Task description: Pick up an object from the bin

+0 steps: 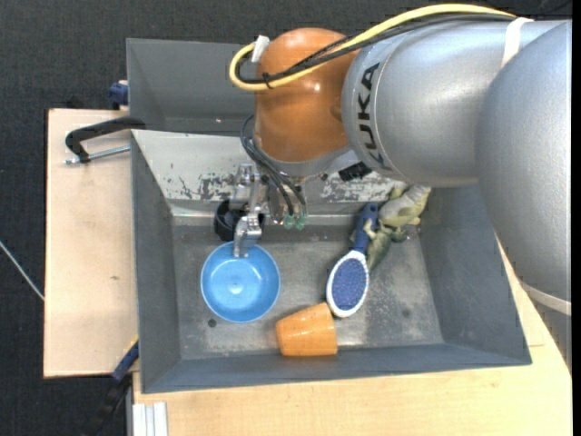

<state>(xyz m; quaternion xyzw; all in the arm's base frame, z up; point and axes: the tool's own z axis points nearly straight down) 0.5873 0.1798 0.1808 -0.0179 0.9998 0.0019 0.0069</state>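
My gripper (pixel 243 234) hangs below the orange wrist cover at the back left of the bin floor, its tip just above the far rim of a blue bowl (pixel 240 284). The bowl sits upright on the left of the floor. A small black thing (pixel 224 218) lies just left of the gripper, against the back wall. An orange cup (pixel 307 331) lies on its side near the front wall, right of the bowl.
A blue and white brush (pixel 349 280) lies slanted right of the middle, its handle pointing to the back right. A pale greenish toy figure (pixel 399 216) rests by the handle's end, close under the arm.
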